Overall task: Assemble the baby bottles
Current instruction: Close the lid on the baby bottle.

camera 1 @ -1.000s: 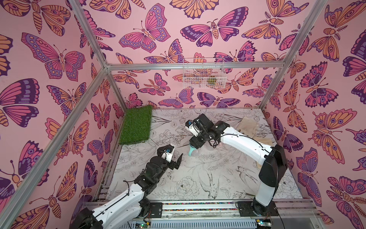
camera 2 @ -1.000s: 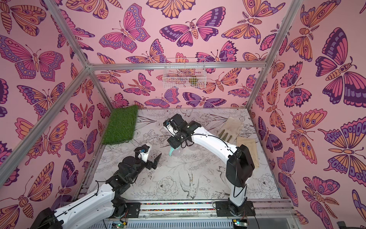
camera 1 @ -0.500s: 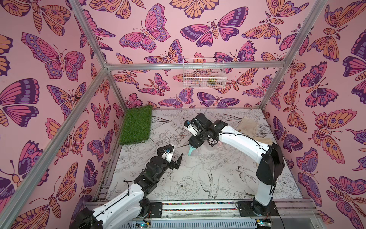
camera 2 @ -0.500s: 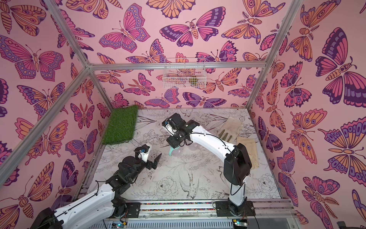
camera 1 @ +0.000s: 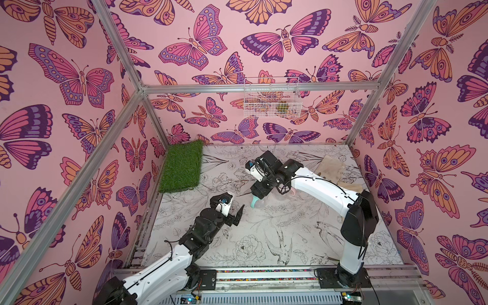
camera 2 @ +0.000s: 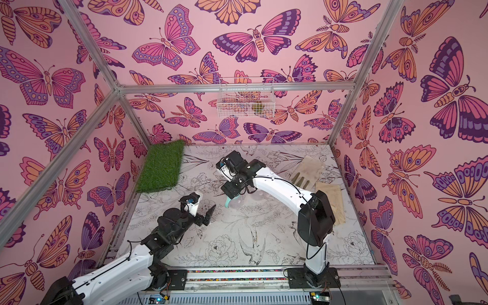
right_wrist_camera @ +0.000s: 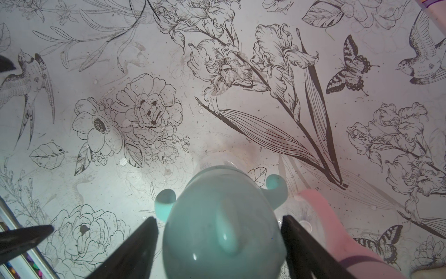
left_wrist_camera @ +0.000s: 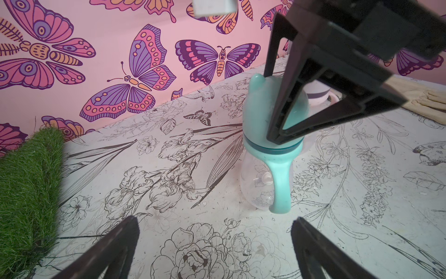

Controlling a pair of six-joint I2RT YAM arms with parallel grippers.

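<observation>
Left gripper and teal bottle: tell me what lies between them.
Bare printed tabletop and one finger of the right gripper lie between the open left gripper and the upright teal bottle. The left wrist view shows this plainly.

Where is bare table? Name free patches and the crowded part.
Free: near table along the front rail; the patch beside the grass mat. Crowded: mid-table, where the right gripper straddles the teal bottle, pink bottle beside it, left gripper close; gloves fill the far right.
</observation>
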